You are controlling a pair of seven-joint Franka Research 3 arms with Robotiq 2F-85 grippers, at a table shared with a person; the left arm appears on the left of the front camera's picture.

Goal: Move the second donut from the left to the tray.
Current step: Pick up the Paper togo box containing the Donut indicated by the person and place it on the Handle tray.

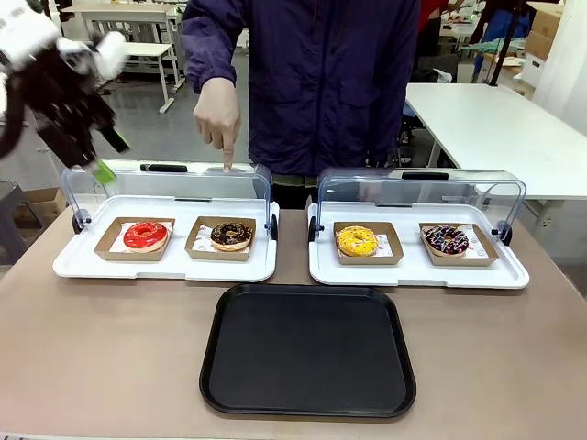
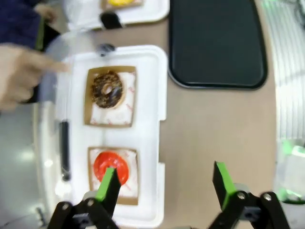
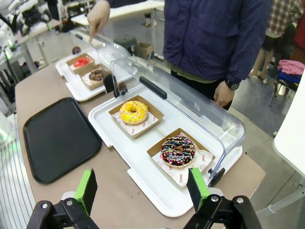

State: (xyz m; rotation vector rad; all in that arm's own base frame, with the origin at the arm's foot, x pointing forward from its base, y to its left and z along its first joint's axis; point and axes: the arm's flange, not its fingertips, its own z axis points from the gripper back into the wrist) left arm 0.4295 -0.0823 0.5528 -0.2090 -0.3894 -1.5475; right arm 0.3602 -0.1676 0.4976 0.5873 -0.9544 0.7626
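**Transfer not begun: donut in its display tray**

The second donut from the left (image 1: 231, 235) sits in its cardboard holder on the white display tray (image 1: 165, 273). The lid (image 1: 165, 188) is raised. The tray (image 1: 307, 353) lies bare on the table (image 1: 110, 348).

The left gripper (image 2: 164, 171) hangs high near that display tray's left end, fingers spread wide and empty. The right gripper (image 3: 141, 176) is likewise spread and empty. A person's hand (image 1: 218, 115) points down at the donut.

Approach, grasp, carry and release are all outstanding. The left wrist view is blurred, so the sprinkles are hard to make out.

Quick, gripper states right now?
Left gripper: open, holding nothing.
Right gripper: open, holding nothing.
Person's hand: pointing down, empty.
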